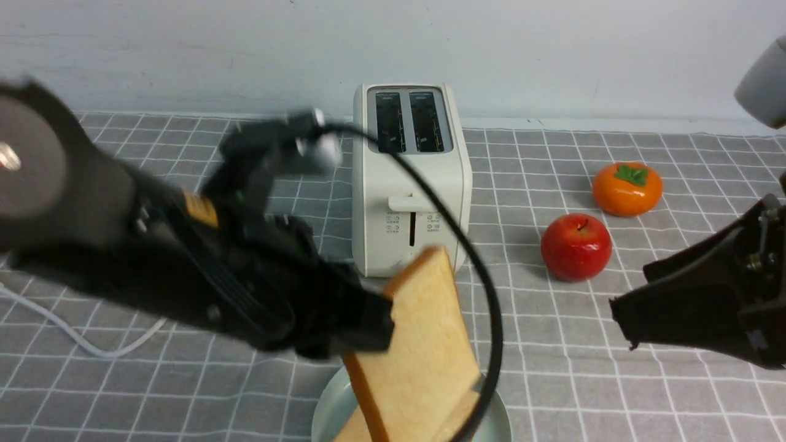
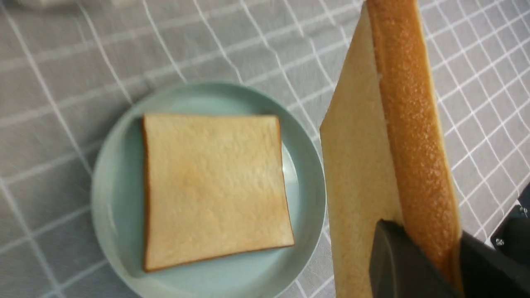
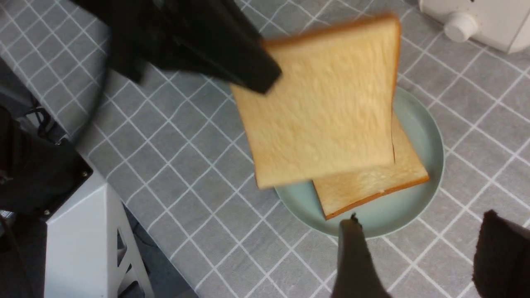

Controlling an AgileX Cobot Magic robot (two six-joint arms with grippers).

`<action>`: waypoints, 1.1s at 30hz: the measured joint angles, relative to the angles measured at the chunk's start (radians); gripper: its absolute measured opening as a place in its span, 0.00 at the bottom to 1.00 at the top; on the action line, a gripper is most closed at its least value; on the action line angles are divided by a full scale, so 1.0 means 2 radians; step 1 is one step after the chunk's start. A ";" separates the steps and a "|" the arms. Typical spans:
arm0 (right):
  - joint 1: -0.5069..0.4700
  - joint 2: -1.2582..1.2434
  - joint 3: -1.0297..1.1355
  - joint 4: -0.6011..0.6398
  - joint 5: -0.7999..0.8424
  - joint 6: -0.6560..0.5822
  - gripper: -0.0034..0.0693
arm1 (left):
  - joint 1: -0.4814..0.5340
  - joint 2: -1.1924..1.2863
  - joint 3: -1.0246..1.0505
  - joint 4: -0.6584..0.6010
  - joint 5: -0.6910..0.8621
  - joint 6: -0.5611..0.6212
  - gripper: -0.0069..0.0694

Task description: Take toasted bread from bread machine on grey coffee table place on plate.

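My left gripper (image 1: 376, 324) is shut on one slice of toasted bread (image 1: 424, 334), pinching its crust edge (image 2: 414, 136) between two black fingers (image 2: 397, 260). The slice hangs tilted, just above the pale green plate (image 1: 325, 408) at the front of the grey coffee table (image 1: 614, 380). A second slice (image 2: 211, 190) lies flat on the plate (image 2: 112, 198). Behind them stands the bread machine (image 1: 408, 184), both of its slots dark and showing no bread. My right gripper (image 3: 420, 223) is open and holds nothing, hovering over the cloth beside the plate rim (image 3: 430, 136).
A red apple (image 1: 576, 245) and an orange persimmon (image 1: 627, 188) sit right of the bread machine. Its white cord (image 1: 73, 334) trails across the left of the cloth. The right wrist view shows the table edge with a white stand (image 3: 83, 231) beyond it.
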 joint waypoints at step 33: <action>0.000 0.015 0.011 -0.070 -0.059 0.041 0.41 | 0.000 -0.004 0.044 0.043 -0.075 0.059 0.90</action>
